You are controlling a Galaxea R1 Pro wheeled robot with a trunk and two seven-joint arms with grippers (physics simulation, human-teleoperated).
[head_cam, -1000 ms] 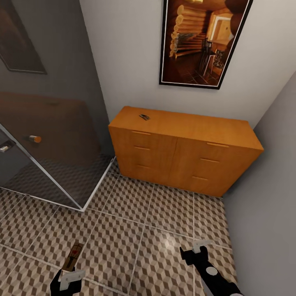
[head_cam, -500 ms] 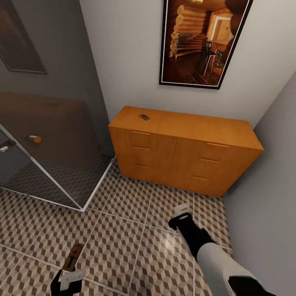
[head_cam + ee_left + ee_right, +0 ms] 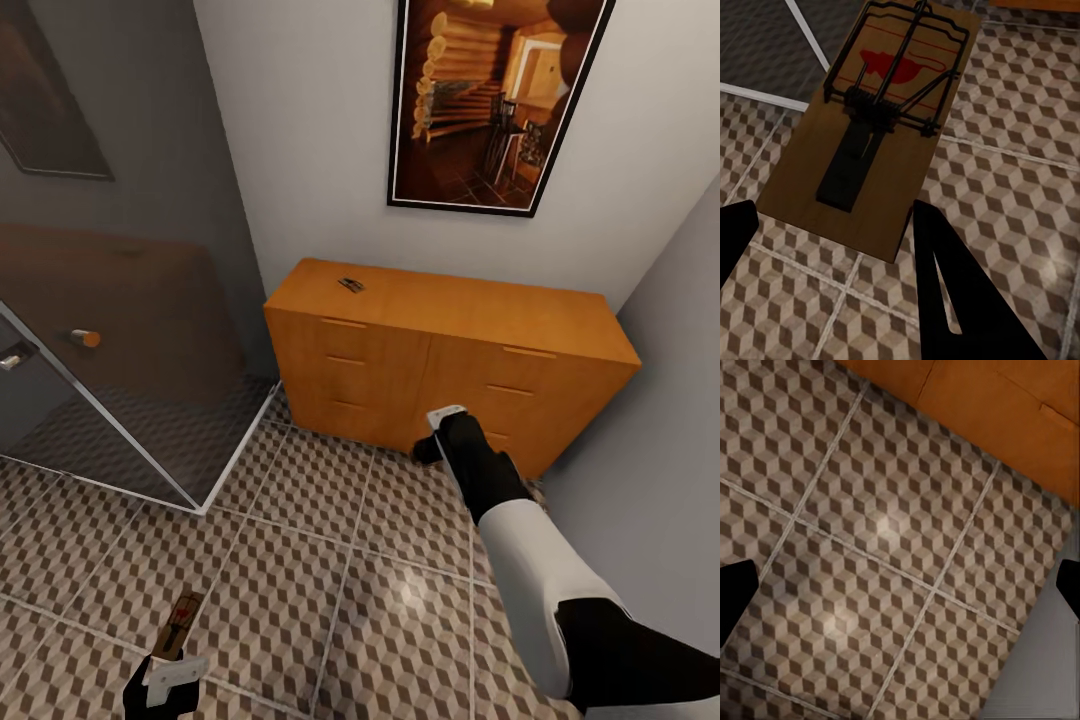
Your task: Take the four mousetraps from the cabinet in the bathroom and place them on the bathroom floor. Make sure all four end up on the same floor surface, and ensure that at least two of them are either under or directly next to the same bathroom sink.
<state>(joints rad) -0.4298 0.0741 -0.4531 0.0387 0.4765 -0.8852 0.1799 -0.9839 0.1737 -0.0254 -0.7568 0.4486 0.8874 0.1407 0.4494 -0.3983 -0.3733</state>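
Observation:
The orange-wood cabinet [image 3: 450, 350] stands against the back wall, drawers closed. One mousetrap [image 3: 351, 285] lies on its top near the left end. My left gripper [image 3: 168, 668] is high over the bathroom floor [image 3: 320, 520], shut on a second mousetrap [image 3: 180, 622]. In the left wrist view this brown board with wire parts [image 3: 877, 127] sits between the black fingers [image 3: 960, 300]. My right gripper [image 3: 443, 425] hangs just in front of the cabinet's lower drawers. It is open: its fingertips stand far apart in the right wrist view, over the tiles [image 3: 885, 555] and the cabinet front [image 3: 1005, 405].
A glass shower enclosure [image 3: 120, 330] with a metal frame fills the left side. A framed picture [image 3: 490, 100] hangs above the cabinet. A grey wall [image 3: 650, 450] closes in on the right, close to the right arm.
The right arm has stretched forward from the lower edge of the view up to the cabinet front. The left gripper and its mousetrap have not moved.

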